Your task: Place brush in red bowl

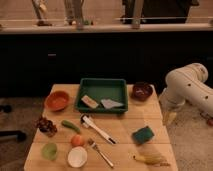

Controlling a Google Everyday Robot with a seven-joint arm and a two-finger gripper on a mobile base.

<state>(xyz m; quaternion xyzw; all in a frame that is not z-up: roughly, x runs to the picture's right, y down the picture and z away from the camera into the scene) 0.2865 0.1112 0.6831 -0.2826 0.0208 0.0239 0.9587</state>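
Observation:
The brush [98, 129], a slim white stick with a rounded head and a dark tip, lies diagonally on the wooden table [125, 125] just in front of the green tray. The red bowl [56, 100], wide, shallow and orange-red, sits at the table's left rear corner, holding nothing. My gripper [169, 116] hangs pointing down off the table's right edge, below the white arm [189, 87]. It is open, holds nothing, and is far to the right of the brush.
A green tray [101, 84] with two flat items stands at the rear middle, a dark maroon bowl [142, 91] to its right. Around the brush lie a fork [101, 152], white bowl [77, 156], orange fruit [76, 140], green vegetable [70, 126], green sponge [143, 134] and banana [150, 159].

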